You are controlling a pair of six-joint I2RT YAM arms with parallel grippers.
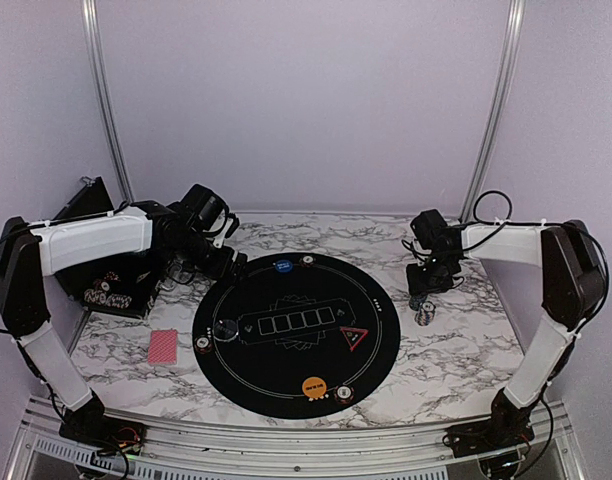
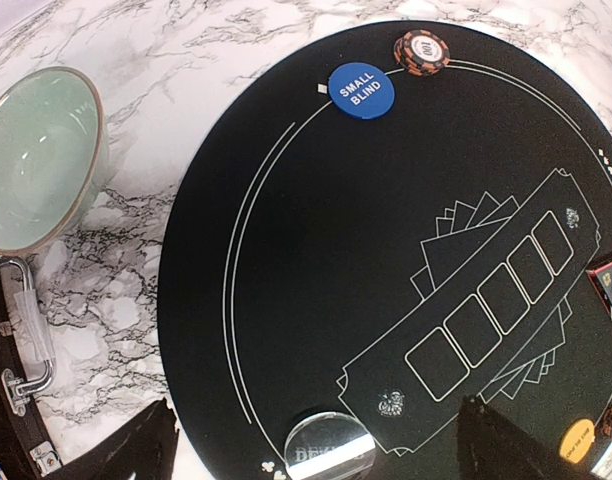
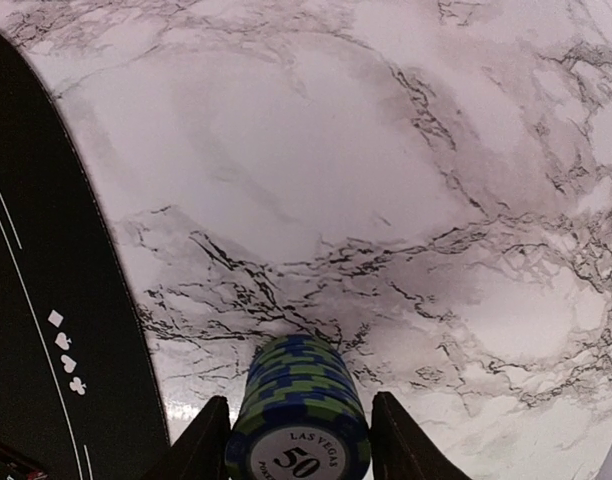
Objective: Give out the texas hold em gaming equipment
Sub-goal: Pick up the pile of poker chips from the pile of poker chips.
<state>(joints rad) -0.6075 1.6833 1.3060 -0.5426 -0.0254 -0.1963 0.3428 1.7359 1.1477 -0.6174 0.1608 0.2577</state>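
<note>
— Two grippers: what does each hold?
— The left gripper gapes fully, with nothing between its dark fingers. It hangs above the left side of the flat round black mat. The right gripper is partly closed round a stack of chips. Its fingers sit right at the ribbed sides; whether they pinch it I cannot tell.
— That stack?
— Blue and green striped edges and a white face printed "50". It stands on the glossy marbled table just right of the mat.
— And the other poker pieces?
— At the mat's far rim lies a smooth blue disc lettered "SMALL BLIND", with an orange-and-black striped chip just right of it. At the left rim there is a clear, glassy disc with a second chip near it. At the near rim an orange disc lies beside a third chip. A red triangle marker lies right of the printed card boxes. One rectangular red-backed card lies flat on the table, left of the mat.
— Anything else?
— A pale teal glazed bowl beside the mat's far-left edge, and a black case at the table's left.
</note>
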